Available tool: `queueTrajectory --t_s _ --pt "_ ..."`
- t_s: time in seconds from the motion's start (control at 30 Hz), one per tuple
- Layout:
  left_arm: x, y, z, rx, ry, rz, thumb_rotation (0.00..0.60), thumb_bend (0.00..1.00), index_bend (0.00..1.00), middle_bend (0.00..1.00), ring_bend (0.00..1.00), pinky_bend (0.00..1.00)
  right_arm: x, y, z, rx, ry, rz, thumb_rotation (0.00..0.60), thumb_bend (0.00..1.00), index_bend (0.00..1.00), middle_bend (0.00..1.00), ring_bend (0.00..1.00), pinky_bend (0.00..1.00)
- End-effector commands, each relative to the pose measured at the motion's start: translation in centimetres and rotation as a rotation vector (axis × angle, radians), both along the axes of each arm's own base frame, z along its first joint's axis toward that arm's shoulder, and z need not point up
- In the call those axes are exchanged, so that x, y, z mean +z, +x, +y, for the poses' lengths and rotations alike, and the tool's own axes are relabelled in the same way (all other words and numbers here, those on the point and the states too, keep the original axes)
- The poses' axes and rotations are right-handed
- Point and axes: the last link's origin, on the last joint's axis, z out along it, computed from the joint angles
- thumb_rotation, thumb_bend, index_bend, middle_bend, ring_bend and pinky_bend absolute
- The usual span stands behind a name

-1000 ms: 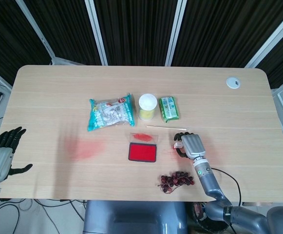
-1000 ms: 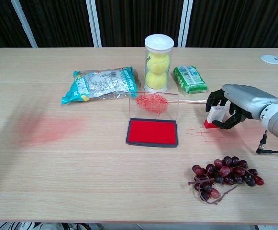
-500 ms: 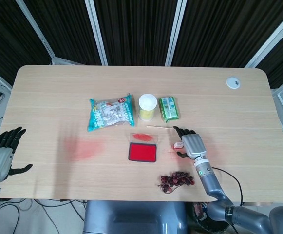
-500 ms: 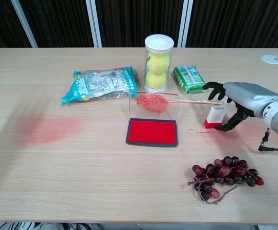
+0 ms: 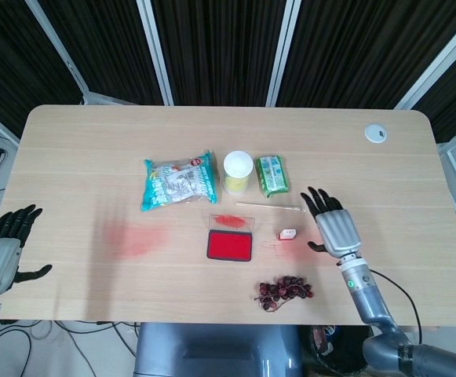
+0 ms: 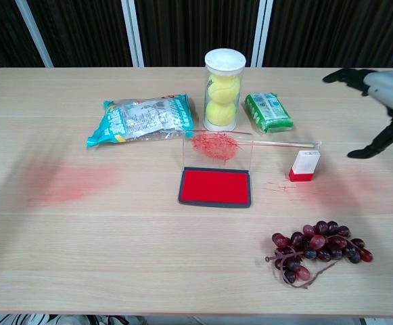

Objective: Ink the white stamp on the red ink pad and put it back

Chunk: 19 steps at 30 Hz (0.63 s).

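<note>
**Stamp standing free, right hand lifted away**

One white stamp [image 6: 305,165], red at its base, stands upright on the bench [image 6: 149,271] just right of centre in the chest view; nothing touches it. Faint red smears mark the wood at its foot.

One red ink pad [image 6: 215,187] lies left of the stamp, near but apart, its clear lid [image 6: 218,149] propped upright at the back edge and smudged red.

Right hand [image 5: 334,225]: fingers spread wide, holding nothing; in the head view it sits right of the stamp, clear of it. In the chest view it shows at the upper right edge of the frame.

Left hand [image 5: 6,243]: at the lower left edge of the head view, off the bench, fingers apart, holding nothing.

Count of other items, one each:
- tennis ball tube [image 6: 224,89], upright, behind the pad
- blue-green snack bag [image 6: 142,119], left of the tube
- green packet [image 6: 268,112], right of the tube
- thin wooden stick [image 6: 277,143], lying across behind the stamp
- bunch of dark grapes [image 6: 317,246], lower right
- white round cap [image 5: 375,133], upper right of the head view
- pale red stain [image 6: 67,183], left part of the bench

Change from one second ago: the right hand was closed around the stamp; half a second ago its fingers were opening beside it; now it is withdrawn to the right and raised. Stamp position unchanged. Left hand unchanged.
</note>
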Motion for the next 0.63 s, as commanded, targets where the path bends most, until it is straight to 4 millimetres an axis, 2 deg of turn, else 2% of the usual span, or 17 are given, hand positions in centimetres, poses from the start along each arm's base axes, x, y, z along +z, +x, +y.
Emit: queueTrajectory --t_s 0.03,0.2,0.33,0.47,0.63 --pt "0.0 0.0 0.0 -0.002 0.001 0.011 0.600 0.02 0.00 0.00 0.00 0.00 4.0 -1.5 2.1 0.008 -0.090 0.050 0.600 0.14 0.00 0.00 0.00 0.19" --pt "-0.1 -0.1 0.0 0.001 0.004 0.020 0.600 0.01 0.00 0.00 0.00 0.00 7.4 -4.0 4.6 -0.030 -0.188 0.070 0.600 0.12 0.00 0.00 0.00 0.18" --pt "0.0 0.0 0.0 0.000 0.009 0.016 0.600 0.01 0.00 0.00 0.00 0.00 9.3 -5.6 6.4 -0.071 -0.246 0.060 0.600 0.12 0.00 0.00 0.00 0.18" --pt "0.0 0.0 -0.1 -0.007 0.011 0.019 0.600 0.01 0.00 0.00 0.00 0.00 10.2 -6.5 7.6 -0.100 -0.282 0.034 0.600 0.12 0.00 0.00 0.00 0.18" --pt "0.0 0.0 -0.1 -0.014 0.009 0.022 0.600 0.01 0.00 0.00 0.00 0.00 10.5 -6.8 7.6 -0.111 -0.290 0.035 0.600 0.12 0.00 0.00 0.00 0.18"
